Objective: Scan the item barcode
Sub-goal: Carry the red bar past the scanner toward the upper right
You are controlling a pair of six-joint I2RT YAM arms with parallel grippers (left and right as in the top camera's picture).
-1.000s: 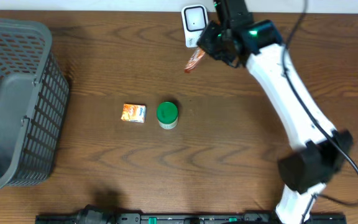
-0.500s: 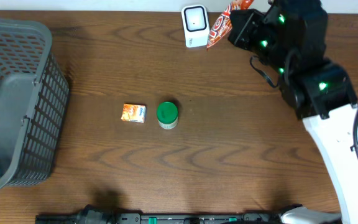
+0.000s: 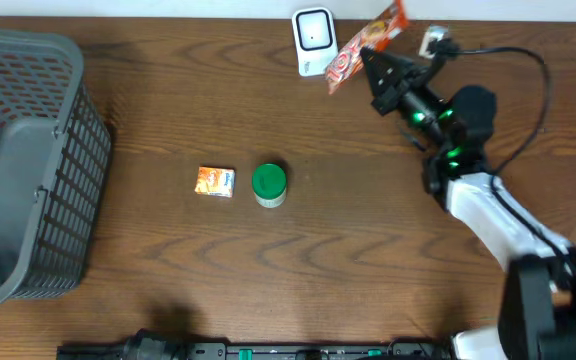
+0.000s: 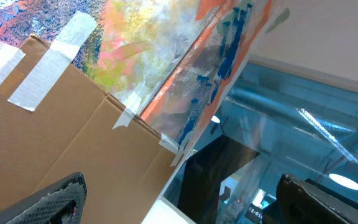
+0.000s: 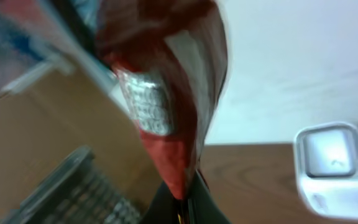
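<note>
A red and orange snack packet [image 3: 365, 44] hangs at the back of the table, just right of the white barcode scanner [image 3: 313, 41]. My right gripper [image 3: 376, 66] is shut on the packet's lower edge. In the right wrist view the packet [image 5: 166, 81] rises from the pinched fingers [image 5: 185, 199], a silver patch faces the camera, and the scanner [image 5: 334, 158] lies to the right. My left gripper [image 4: 179, 202] is open and holds nothing. Its fingertips [image 4: 55, 199] point at a taped cardboard box [image 4: 73, 124] off the table. The left arm does not show in the overhead view.
A small orange box [image 3: 215, 181] and a green-lidded jar [image 3: 269, 185] stand side by side mid-table. A grey mesh basket [image 3: 28, 170] fills the left edge. A cable [image 3: 508, 55] loops over the back right of the table.
The right arm rose a little and turned its gripper. The packet went from just below the scanner up to its right side. The left gripper stayed open.
</note>
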